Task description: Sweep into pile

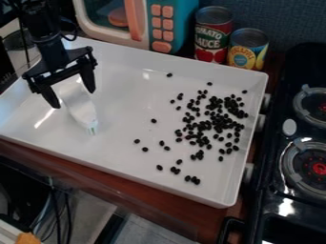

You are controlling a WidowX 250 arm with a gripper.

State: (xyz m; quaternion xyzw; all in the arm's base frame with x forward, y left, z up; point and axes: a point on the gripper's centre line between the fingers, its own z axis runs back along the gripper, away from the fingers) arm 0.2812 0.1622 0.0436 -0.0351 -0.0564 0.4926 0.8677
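Note:
The black gripper [72, 96] hangs over the left part of the white tray, its two fingers spread wide apart. Below and between them a white tool [81, 108] slants down toward the tray floor, its lower end showing small green marks. The tool's upper end lies partly behind the gripper, and no finger is seen closed on it. Black beans [219, 123] lie in a dense cluster at the tray's right side, with loose ones scattered left of it and toward the front edge.
The white tray [121, 167] has raised walls all round. Behind it stand a toy microwave [141, 21], a tomato sauce can [212, 35] and a pineapple can [248, 50]. A black stove [290, 181] with two burners is close on the right.

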